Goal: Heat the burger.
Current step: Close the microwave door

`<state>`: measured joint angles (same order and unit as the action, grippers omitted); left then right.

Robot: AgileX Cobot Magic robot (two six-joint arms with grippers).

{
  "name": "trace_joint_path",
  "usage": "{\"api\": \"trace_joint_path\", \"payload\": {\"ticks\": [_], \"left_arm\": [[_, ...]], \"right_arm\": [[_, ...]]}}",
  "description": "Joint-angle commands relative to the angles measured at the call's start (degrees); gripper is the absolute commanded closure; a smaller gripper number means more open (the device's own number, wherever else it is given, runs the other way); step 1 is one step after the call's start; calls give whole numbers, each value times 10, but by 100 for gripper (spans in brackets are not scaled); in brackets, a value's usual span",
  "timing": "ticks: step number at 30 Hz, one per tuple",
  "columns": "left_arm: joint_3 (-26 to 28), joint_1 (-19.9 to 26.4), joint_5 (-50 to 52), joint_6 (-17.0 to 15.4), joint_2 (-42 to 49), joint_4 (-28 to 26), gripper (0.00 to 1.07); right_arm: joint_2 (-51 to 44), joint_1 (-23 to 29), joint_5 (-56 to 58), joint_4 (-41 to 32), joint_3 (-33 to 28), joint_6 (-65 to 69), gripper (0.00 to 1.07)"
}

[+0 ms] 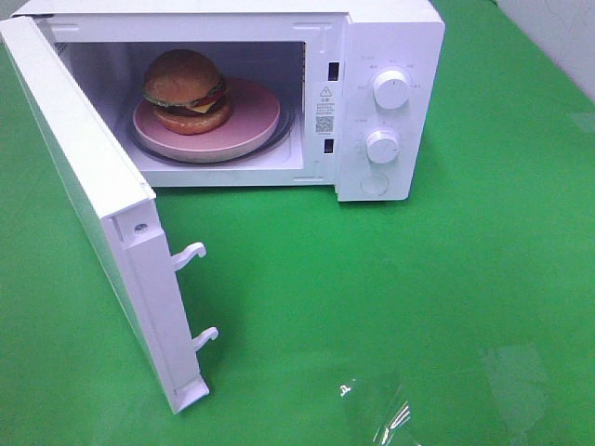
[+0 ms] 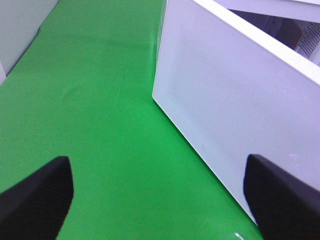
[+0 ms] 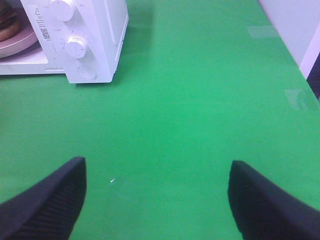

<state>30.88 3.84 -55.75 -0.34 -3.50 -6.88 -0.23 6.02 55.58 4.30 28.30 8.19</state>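
Observation:
The burger [image 1: 185,90], with its glossy brown bun, lettuce, cheese and patty, sits on a round pink plate [image 1: 251,125] inside the white microwave [image 1: 390,37], whose door [image 1: 93,214] hangs wide open to the left. In the right wrist view a sliver of the burger [image 3: 7,22] shows inside the oven. Neither arm appears in the exterior high view. My left gripper [image 2: 160,200] is open, empty, close to the outer face of the open door [image 2: 240,105]. My right gripper [image 3: 157,200] is open and empty over bare green cloth, well in front of the microwave [image 3: 85,35].
Two white knobs [image 1: 390,89] and a round button [image 1: 374,184] are on the microwave's right panel. Two door latch hooks [image 1: 191,253] stick out from the door's edge. A crumpled clear plastic film [image 1: 376,413] lies on the green table [image 1: 418,307] near the front.

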Motion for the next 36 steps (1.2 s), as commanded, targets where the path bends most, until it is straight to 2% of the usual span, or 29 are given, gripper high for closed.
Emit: {"api": "trace_joint_path", "payload": {"ticks": [1, 2, 3, 4, 5, 6, 7, 8, 11, 13, 16, 17, 18, 19, 20, 22, 25, 27, 32, 34, 36], "left_arm": [[4, 2, 50, -3, -42, 3, 50], [4, 2, 50, -3, -42, 3, 50], [2, 2, 78, -3, -64, 6, 68], [2, 2, 78, -3, -64, 6, 68], [2, 2, 106, -3, -89, 10, 87], [2, 2, 119, -3, -103, 15, 97], [2, 2, 119, -3, -103, 15, 97], [-1, 2, 146, -1, -130, 22, 107], [-9, 2, 183, -1, -158, 24, 107], [-42, 2, 284, -1, -195, 22, 107], [-53, 2, 320, -1, -204, 19, 107], [-77, 2, 396, -1, -219, 10, 107], [-77, 2, 396, -1, -219, 10, 107], [-105, 2, 468, -1, -233, 5, 107], [-105, 2, 468, -1, -233, 5, 107], [-156, 2, 602, -3, -267, 5, 107], [-165, 2, 625, -3, -277, 5, 107], [-194, 2, 712, -3, -328, 7, 107], [-197, 2, 744, -6, -368, 21, 107], [-197, 2, 787, -15, -434, 56, 107], [-197, 2, 795, -25, -447, 69, 107]], "right_arm": [[-15, -5, -5, -1, -1, 5, 32], [-15, -5, -5, -1, -1, 5, 32], [-15, -5, -5, -1, -1, 5, 32], [-15, -5, -5, -1, -1, 5, 32], [-15, -5, -5, -1, -1, 5, 32], [-15, -5, -5, -1, -1, 5, 32], [-15, -5, -5, -1, -1, 5, 32], [-15, -5, -5, -1, -1, 5, 32], [-15, -5, -5, -1, -1, 5, 32], [-15, -5, -5, -1, -1, 5, 32], [-15, -5, -5, -1, -1, 5, 32], [-15, -5, -5, -1, -1, 5, 32], [-15, -5, -5, -1, -1, 5, 32], [-15, -5, -5, -1, -1, 5, 32], [-15, -5, -5, -1, -1, 5, 32], [-15, -5, -5, -1, -1, 5, 32], [-15, -5, -5, -1, -1, 5, 32], [-15, -5, -5, -1, -1, 5, 32], [-15, -5, -5, -1, -1, 5, 32], [-15, -5, -5, -1, -1, 5, 32], [-15, -5, -5, -1, -1, 5, 32]]}}
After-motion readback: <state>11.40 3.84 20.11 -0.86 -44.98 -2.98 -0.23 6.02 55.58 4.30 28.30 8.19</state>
